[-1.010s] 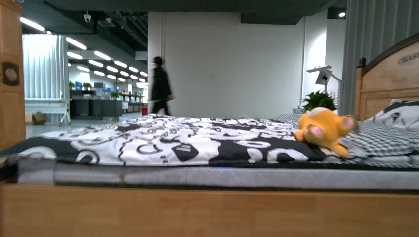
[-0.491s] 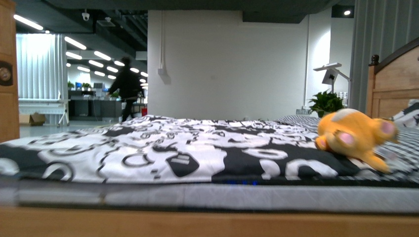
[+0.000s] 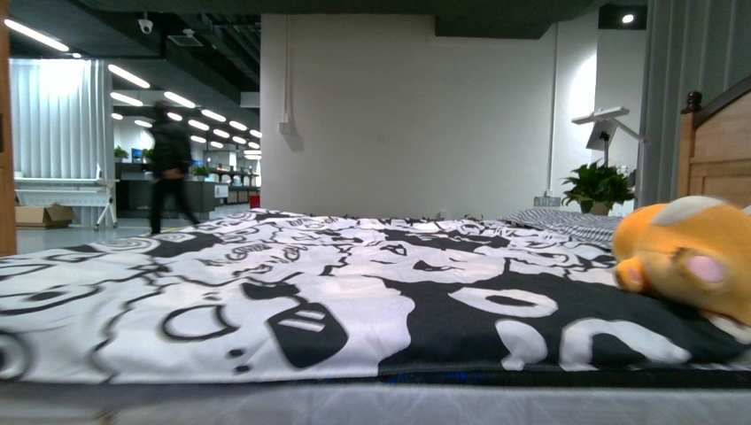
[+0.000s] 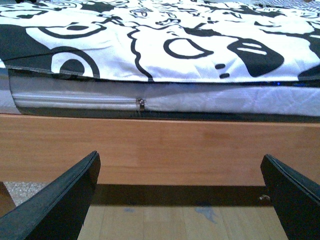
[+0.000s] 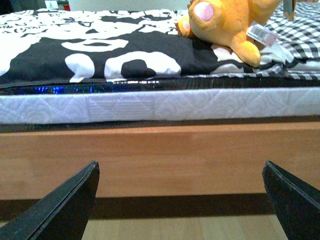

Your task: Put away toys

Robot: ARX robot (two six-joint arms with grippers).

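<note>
An orange-yellow plush toy point(image 3: 686, 257) with pink paw pads lies on the black-and-white quilt at the bed's right side, near the headboard. The right wrist view shows the toy point(image 5: 235, 22) on the mattress, a white tag hanging from it. My right gripper point(image 5: 180, 172) is open and empty, low in front of the wooden bed rail, below the toy. My left gripper point(image 4: 180, 170) is open and empty too, facing the bed rail further left. Neither arm shows in the front view.
The bed point(image 3: 292, 301) fills the foreground, with a wooden side rail point(image 4: 165, 150) and a white mattress edge point(image 5: 150, 107). A wooden headboard point(image 3: 717, 146) stands at the right. A potted plant point(image 3: 598, 186) stands behind. A person point(image 3: 168, 164) walks in the far hall.
The front view has moved closer to the bed and the wooden rail has dropped out of it. The toy now looks larger and sits further right. The person has walked left.
</note>
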